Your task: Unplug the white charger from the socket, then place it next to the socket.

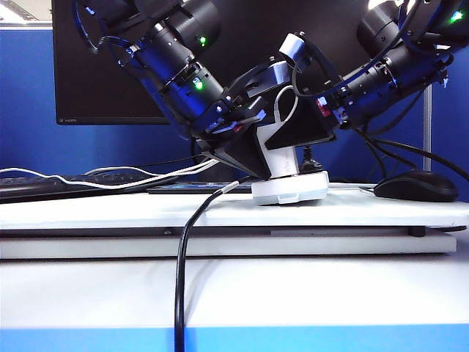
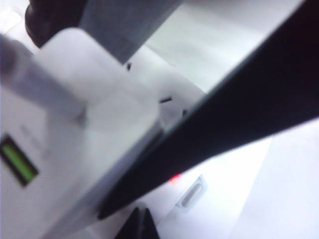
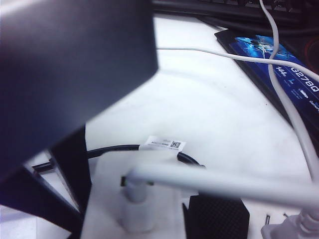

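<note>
The white charger (image 1: 282, 160) stands on the socket (image 1: 293, 189), a low white strip on the raised white board. My right gripper (image 1: 287, 150) comes in from the right and is shut on the charger (image 3: 134, 199), one dark finger on each side of it. A thin white cable (image 3: 224, 184) runs out of the charger. My left gripper (image 1: 260, 172) reaches in from the left, its tips down at the socket beside the charger. In the left wrist view the left gripper (image 2: 139, 226) tips are together over the socket (image 2: 234, 169), next to the charger (image 2: 89, 124). Whether the prongs still sit in the socket is hidden.
A black cable (image 1: 179, 293) with a white label (image 3: 164, 144) leaves the socket toward the front. A black mouse (image 1: 416, 185) lies at the right, a keyboard (image 1: 44, 187) and white cables (image 1: 110, 180) at the left. A blue box (image 3: 279, 64) lies behind, and a monitor (image 1: 110, 73) stands at the back.
</note>
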`<state>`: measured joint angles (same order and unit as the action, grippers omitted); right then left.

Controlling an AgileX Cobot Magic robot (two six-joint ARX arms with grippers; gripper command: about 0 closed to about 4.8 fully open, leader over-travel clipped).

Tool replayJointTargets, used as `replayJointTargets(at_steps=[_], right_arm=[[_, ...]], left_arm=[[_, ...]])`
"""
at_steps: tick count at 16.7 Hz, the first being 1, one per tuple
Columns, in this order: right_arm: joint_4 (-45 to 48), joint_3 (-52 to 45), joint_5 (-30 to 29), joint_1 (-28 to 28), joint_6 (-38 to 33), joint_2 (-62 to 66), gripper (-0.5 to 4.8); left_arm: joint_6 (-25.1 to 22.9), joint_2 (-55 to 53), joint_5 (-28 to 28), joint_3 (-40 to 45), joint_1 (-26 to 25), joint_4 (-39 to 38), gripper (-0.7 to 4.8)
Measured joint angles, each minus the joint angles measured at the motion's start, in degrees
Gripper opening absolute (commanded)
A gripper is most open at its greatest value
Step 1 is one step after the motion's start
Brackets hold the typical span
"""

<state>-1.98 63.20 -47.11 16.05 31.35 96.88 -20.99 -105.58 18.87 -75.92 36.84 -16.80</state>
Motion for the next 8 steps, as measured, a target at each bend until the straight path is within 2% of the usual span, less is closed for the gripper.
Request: replayJointTargets(at_steps=[5, 8], right_arm=[[0.00, 0.02, 0.13, 0.00, 1.31, 0.00, 0.00], [1.25, 0.00, -0.63, -0.07, -2.82, 0.22, 0.00]], left_arm=[[0.02, -0.81, -0.11, -0.52, 0.28, 0.22, -0.05], [0.02, -1.25, 0.15, -0.68, 0.28, 0.77, -0.05]])
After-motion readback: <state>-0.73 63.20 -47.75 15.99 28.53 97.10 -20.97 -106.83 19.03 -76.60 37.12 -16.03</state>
